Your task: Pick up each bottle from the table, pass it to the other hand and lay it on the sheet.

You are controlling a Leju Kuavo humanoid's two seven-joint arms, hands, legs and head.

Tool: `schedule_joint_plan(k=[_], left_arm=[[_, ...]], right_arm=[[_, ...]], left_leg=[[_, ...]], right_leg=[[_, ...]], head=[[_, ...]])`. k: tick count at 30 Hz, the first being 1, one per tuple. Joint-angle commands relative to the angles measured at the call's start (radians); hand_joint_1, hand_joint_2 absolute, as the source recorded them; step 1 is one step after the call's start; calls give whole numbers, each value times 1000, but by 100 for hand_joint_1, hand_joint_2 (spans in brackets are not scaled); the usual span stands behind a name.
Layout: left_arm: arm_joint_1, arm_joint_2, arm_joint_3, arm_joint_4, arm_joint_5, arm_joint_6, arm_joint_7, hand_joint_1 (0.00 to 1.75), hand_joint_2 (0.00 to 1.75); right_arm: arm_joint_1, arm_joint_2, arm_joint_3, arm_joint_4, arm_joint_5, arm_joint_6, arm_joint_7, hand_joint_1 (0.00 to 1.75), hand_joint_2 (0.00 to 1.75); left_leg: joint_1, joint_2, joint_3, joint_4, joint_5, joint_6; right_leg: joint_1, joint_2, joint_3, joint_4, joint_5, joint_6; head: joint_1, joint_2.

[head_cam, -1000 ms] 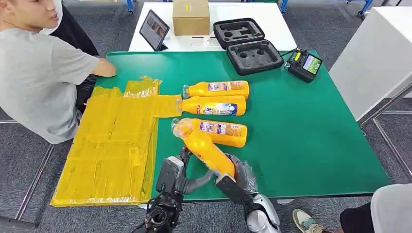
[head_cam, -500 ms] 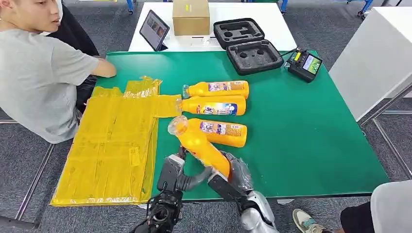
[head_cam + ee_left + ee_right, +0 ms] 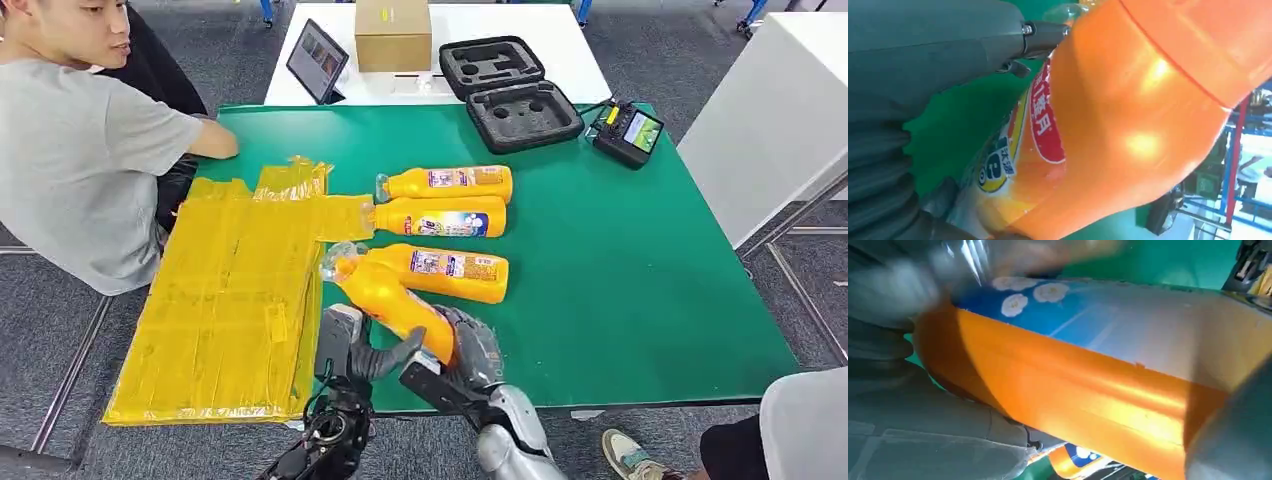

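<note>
Grey carpet all round, and in the middle of the frame sits the green table, with a white table behind it at the top and another white surface at the upper right. A person in a grey shirt sits at the upper left, one arm resting on the green top. Next in size, the yellow sheet is spread over the left part of the table, its near edge hanging toward the lower left. On the white table at the top stand a cardboard box, a tablet propped at its left, and an open black foam case that reaches onto the green.

Now the bottles. Three orange bottles lie on their sides in a stack of rows at centre frame, caps pointing left, the top two touching the sheet's right edge. A small black controller sits at the upper right of the green.

And here's the action at lower centre: the held bottle is tilted, cap up and to the left, just over the near row. The right hand grips its base, and the left hand is open beside its body on the left (both wrist views show orange plastic right up to the fingers).
</note>
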Motion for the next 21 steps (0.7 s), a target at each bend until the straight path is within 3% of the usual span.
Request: schedule_joint_plan(k=[1,6,8,13,15,16,17,18,19,21], left_arm=[[-77,-17,5,64,32,-22,14,0,175],[-78,-15,-8,64,53,-51,30,0,175],[-79,-18,-12,69,117,-124,94,0,175],[-73,-8,-17,38,172,-192,112,0,175],[-72,-4,-23,28,173,-197,112,0,175],[-70,-1,-26,21,173,-200,111,9,175],[-70,-1,-27,20,174,-200,109,138,175],[-72,1,-34,21,173,-206,107,171,175],[-72,1,-34,21,173,-206,107,175,175],[-75,0,-43,24,168,-208,96,175,175]], right_arm=[[-30,16,106,163,7,-21,-20,152,175],[-41,16,112,188,-3,-31,-31,154,175],[-57,17,135,223,31,-81,-21,157,175],[-75,29,180,271,94,-140,8,150,175],[-79,33,194,281,113,-153,17,140,175],[-82,36,203,289,130,-169,30,120,175],[-86,37,208,296,140,-174,37,84,175],[-86,37,218,289,177,-183,64,66,175],[-86,37,218,289,177,-183,64,40,175],[-75,38,220,272,225,-183,89,5,175]], left_leg=[[1,-3,2,0,-1,-2],[1,-3,1,0,0,-1],[1,-2,1,0,0,-1],[1,-2,1,0,0,-2],[1,-2,1,0,0,-2],[1,-1,0,0,0,-1],[1,-2,2,0,0,-2],[2,-2,1,0,0,-2],[1,-2,2,1,-1,-2],[1,-2,0,0,0,-2]], right_leg=[[1,-1,3,0,-1,-2],[1,-2,2,0,-1,-1],[1,-1,2,0,-1,-1],[1,0,2,0,-1,-1],[1,-1,1,0,-1,-1],[1,-1,1,0,0,-1],[1,-1,2,0,-1,-2],[1,-1,2,0,-1,-1],[1,-1,2,1,-1,-2],[1,-1,1,0,-1,-1]], head=[[0,0],[0,0],[0,0],[0,0],[0,0],[0,0],[0,0],[0,0],[0,0],[0,0]])
